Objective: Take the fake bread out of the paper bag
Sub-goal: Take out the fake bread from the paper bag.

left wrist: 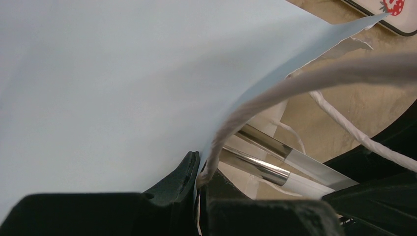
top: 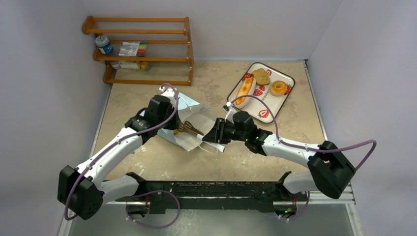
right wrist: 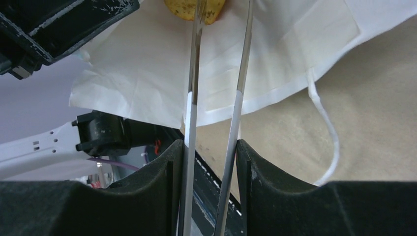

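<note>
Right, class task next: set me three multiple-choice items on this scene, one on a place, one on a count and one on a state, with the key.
1. The tongs in the right gripper reach: A into the paper bag; B onto the shelf; C off the table.
2. Bread pieces on the tray: A one; B three; C five.
3. The left gripper is: A wide open; B shut on nothing; C shut on the paper bag's edge.
Key: 1 A, their tips lie over the bag's white inside. 2 B, a long roll, a toast slice and a doughnut. 3 C, blue paper and white cord sit pinched in it.
</note>
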Robot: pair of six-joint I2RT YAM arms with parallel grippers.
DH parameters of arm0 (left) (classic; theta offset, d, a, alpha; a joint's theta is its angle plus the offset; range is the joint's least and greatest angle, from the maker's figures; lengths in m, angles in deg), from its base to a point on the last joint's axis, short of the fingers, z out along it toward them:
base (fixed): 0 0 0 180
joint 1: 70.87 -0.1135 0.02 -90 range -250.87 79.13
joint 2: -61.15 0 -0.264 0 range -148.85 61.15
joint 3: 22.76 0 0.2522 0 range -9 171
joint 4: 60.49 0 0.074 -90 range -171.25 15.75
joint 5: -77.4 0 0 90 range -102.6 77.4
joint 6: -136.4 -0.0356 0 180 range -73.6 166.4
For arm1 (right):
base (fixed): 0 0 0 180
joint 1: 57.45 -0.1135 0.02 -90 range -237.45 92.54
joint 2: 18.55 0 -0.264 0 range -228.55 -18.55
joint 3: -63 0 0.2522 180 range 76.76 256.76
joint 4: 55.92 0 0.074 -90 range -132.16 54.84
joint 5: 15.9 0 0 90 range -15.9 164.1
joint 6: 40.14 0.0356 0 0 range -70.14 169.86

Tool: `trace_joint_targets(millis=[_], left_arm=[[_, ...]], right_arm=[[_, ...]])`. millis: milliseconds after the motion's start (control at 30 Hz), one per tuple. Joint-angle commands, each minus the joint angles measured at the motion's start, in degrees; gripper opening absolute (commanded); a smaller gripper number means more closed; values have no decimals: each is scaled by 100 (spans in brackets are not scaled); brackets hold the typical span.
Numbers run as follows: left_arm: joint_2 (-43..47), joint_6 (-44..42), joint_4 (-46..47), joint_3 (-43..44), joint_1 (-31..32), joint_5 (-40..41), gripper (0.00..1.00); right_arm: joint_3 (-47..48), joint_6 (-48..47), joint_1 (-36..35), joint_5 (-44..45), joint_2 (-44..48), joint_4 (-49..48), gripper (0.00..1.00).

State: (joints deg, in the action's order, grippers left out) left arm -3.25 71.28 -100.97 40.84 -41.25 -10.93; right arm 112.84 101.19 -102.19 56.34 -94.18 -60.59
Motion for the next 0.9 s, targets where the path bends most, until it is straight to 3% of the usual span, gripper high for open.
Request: trace_joint_targets(millis=[0, 300, 667, 867], left_arm=[[-26, 126, -2, 324, -35, 39, 0], [-186, 183, 121, 329, -34, 27, 0], [-239, 300, 240, 307, -36, -46, 0], [-231, 368, 348, 262, -27, -121, 0]], right_arm=[[175, 157, -44, -479, -215, -943, 43], [451, -69, -42, -805, -609, -884, 47], [363, 396, -36, -1230, -1203, -1792, 48], [402, 589, -38, -1190, -1528, -2132, 43]])
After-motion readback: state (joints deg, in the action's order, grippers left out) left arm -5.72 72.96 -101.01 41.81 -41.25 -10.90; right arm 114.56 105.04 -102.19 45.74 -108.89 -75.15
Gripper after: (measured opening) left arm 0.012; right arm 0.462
